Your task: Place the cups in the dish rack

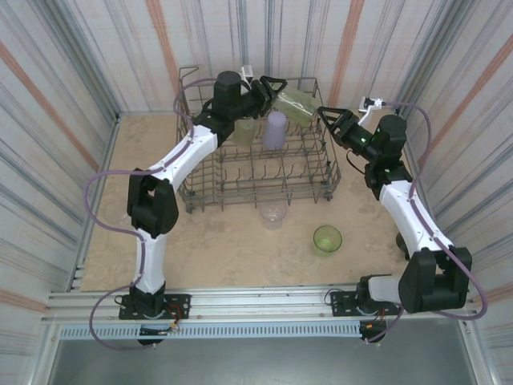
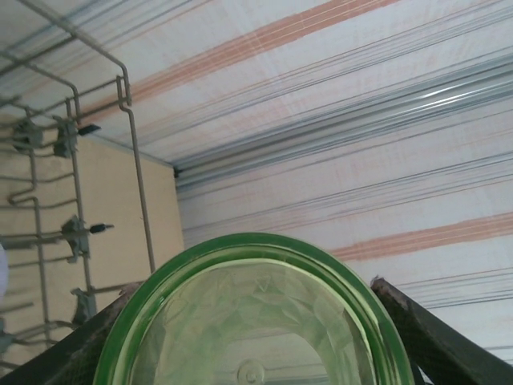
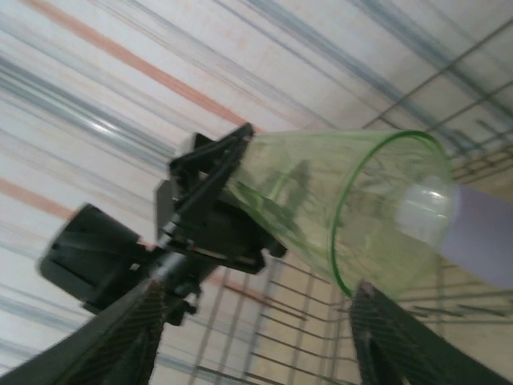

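Note:
A translucent yellow-green cup (image 1: 295, 104) hangs tilted over the far right corner of the grey wire dish rack (image 1: 256, 172). My left gripper (image 1: 276, 90) is shut on it near its base. In the left wrist view its green rim (image 2: 252, 265) spans the space between my left gripper's (image 2: 256, 289) fingers. My right gripper (image 1: 325, 119) stands open just right of the cup's mouth. In the right wrist view the cup (image 3: 353, 200) lies just above my right gripper (image 3: 256, 293), whose fingers do not close on it. A lavender cup (image 1: 275, 128) and another yellow-green cup (image 1: 245, 131) stand in the rack.
On the table in front of the rack stand a clear cup (image 1: 272, 215) and a green cup (image 1: 327, 238). Striped walls close in the back and both sides. The rack's upright tines and a raised wire loop (image 2: 128, 96) stand near my left gripper.

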